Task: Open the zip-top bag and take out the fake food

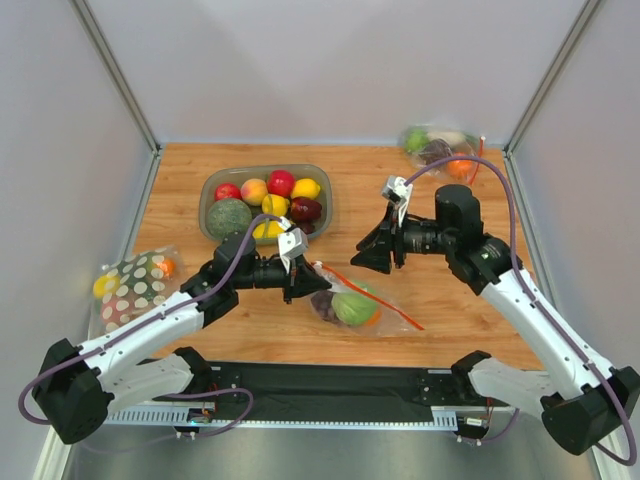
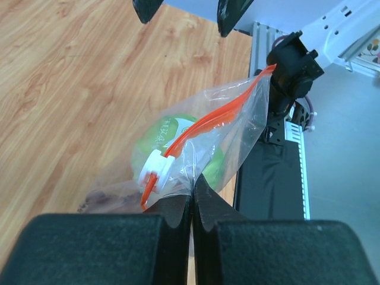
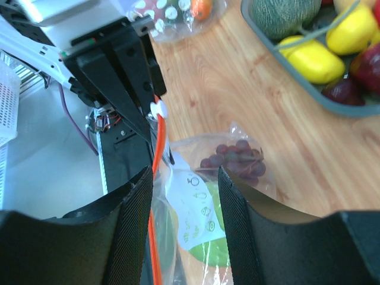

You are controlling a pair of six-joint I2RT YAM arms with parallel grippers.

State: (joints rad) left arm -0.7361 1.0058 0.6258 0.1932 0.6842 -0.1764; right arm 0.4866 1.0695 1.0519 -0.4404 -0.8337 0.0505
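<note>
Left pincer tight on zip-top bag, right pincer wide apart over it, fruit tray behind.

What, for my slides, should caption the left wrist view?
The left gripper pinches the zip-top bag beside its white slider; green fruit inside.

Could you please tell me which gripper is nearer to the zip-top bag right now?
The left. The left gripper is shut on the edge of the zip-top bag; the right gripper is open beyond it, not touching.
</note>
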